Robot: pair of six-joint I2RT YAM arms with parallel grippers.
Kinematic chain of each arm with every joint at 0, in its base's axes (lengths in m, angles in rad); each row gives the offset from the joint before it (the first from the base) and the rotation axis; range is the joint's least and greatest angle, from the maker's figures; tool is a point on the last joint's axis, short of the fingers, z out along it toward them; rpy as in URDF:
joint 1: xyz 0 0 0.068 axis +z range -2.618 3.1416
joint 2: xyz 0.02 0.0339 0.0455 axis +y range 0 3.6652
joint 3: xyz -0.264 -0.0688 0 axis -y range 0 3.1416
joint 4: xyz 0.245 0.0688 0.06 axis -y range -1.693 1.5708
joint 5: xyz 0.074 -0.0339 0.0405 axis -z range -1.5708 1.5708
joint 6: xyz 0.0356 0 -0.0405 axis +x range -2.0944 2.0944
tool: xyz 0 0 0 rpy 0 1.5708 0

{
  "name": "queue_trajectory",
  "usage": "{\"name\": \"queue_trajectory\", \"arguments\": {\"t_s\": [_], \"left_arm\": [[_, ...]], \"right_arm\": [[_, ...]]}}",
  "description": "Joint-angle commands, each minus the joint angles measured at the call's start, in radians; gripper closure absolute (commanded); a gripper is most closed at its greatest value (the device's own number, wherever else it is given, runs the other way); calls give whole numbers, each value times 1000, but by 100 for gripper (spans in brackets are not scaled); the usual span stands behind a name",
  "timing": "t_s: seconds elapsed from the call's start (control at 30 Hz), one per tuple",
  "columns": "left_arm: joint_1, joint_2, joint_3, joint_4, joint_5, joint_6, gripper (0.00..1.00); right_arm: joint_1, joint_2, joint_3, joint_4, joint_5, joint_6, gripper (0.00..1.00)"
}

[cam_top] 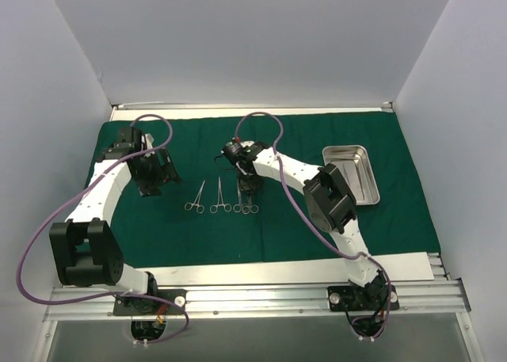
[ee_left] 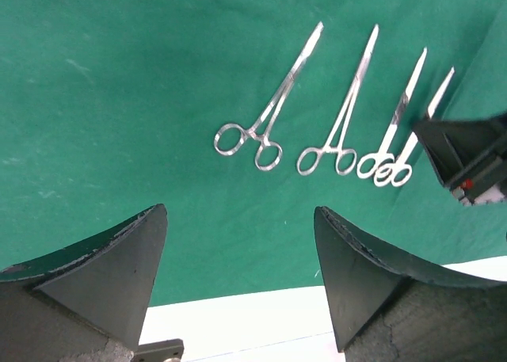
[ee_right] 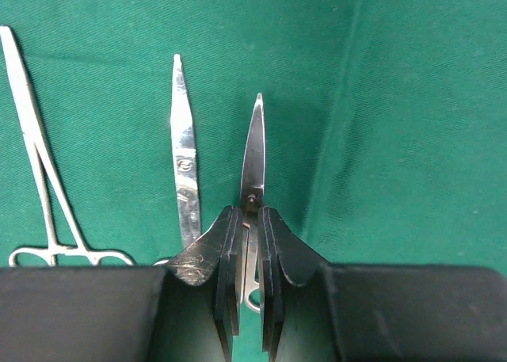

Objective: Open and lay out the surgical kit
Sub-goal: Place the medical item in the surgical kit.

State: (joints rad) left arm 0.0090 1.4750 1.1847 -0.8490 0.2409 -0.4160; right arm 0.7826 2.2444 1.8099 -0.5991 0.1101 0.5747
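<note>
Drape [cam_top: 333,235] spread flat on counter as layout field; tray [cam_top: 360,162] far right. Right gripper [ee_right: 247,219] clamped on scissors [ee_right: 253,152], aligning them right of three laid instruments [ee_left: 352,93]; cloth contact unclear. Left gripper [ee_left: 239,215] apart, parked left, clear of row.

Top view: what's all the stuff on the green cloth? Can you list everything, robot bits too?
drape: one, dark green, spread over the table.
tray: one, shiny steel, on the drape's right side.
first forceps: one, silver, left end of the row on the drape.
second forceps: one, silver, next along the row.
loose scissors: one, silver, lying right of the forceps.
held scissors: one, silver, right end of the row.
white sheet: one, white, along the drape's near edge.
left gripper: one, black, open, above the drape, holding nothing.
right gripper: one, black, shut on the held scissors.
</note>
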Motion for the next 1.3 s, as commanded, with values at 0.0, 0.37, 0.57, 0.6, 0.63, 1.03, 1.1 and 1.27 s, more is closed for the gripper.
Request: {"name": "queue_trajectory", "arguments": {"t_s": [0.0, 0.37, 0.57, 0.6, 0.63, 1.03, 1.1, 1.27], "left_arm": [[34, 17, 3, 70, 0, -21, 16], [52, 82, -10, 100, -3, -12, 20], [59, 110, -4, 100, -5, -9, 21], [60, 113, -4, 102, -5, -9, 21], [62, 116, -2, 102, -3, -7, 21], [72, 137, 6, 100, 3, 5, 21], [71, 142, 4, 102, 3, 6, 21], [75, 156, 16, 102, 6, 6, 22]], "right_arm": [[-14, -100, -4, -19, 76, -25, 100], [-42, -103, 54, -56, 59, -52, 100], [-59, -95, 34, -51, 50, -55, 100], [-59, -91, 32, -50, 46, -52, 100], [-60, -91, 28, -45, 42, -52, 100], [-62, -75, -23, -27, -18, -41, 100], [-62, -78, -43, -22, -16, -38, 100], [-75, -74, -78, 12, -20, -36, 100]]}}
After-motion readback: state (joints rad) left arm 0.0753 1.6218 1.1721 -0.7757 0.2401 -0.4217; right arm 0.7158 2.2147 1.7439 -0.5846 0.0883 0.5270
